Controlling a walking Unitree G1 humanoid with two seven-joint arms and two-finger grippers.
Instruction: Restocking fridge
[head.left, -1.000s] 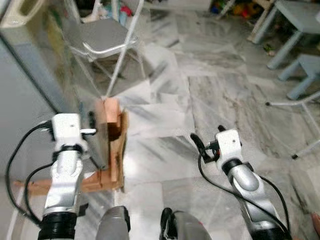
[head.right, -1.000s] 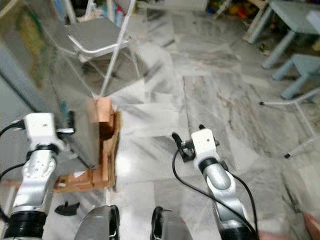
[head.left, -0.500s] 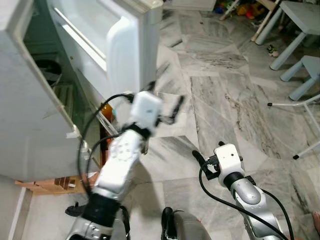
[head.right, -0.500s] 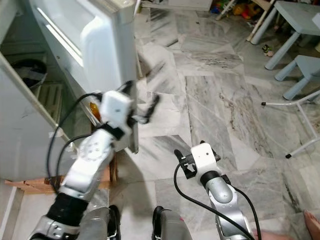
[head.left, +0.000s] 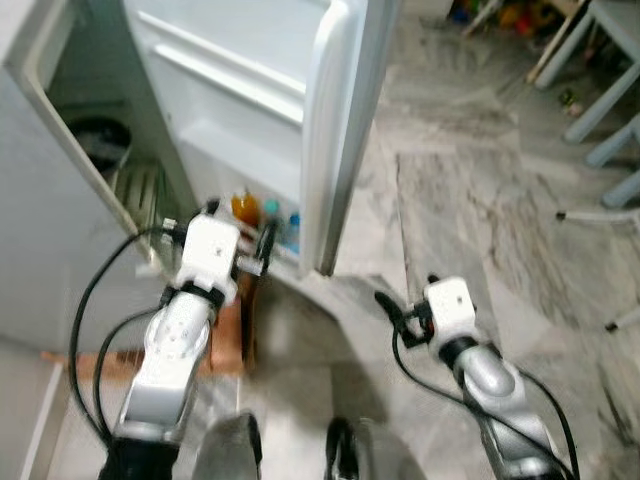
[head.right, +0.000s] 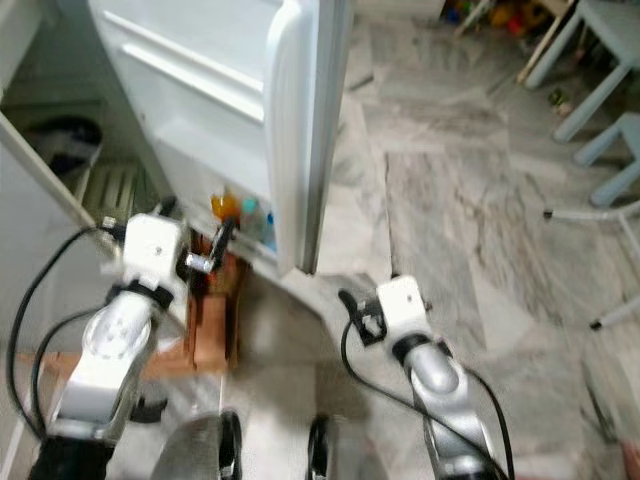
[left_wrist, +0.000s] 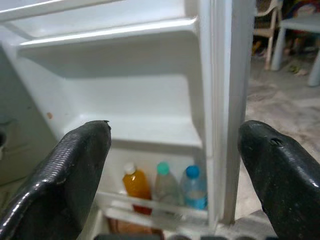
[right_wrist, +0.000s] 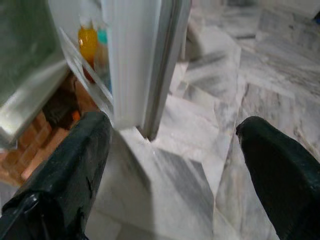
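my left claw (left_wrist: 165, 165) is raised in front of the tall white fridge door (head.left: 335, 120), its two black fingers spread wide and holding nothing, aimed at the door's lowest rack, probably so i can reach what stands there. the door stands swung open toward the grey marble floor (head.left: 470, 200), its long axis upright and its inner shelves facing me, which leaves the dim fridge cabinet (head.left: 95, 150) open on my left. in that lowest door rack three bottles stand upright side by side, necks up: an orange juice bottle with a white cap (left_wrist: 136, 184), a clear bottle with a green cap (left_wrist: 163, 183) and a blue-capped clear bottle (left_wrist: 193, 186), held in by the rack's low front rail. my right claw (right_wrist: 165, 150) hangs lower, near the door's outer edge, fingers also apart and empty, above the floor. a brown wooden block stand (head.right: 210, 320) sits under the fridge, seemingly propping it.
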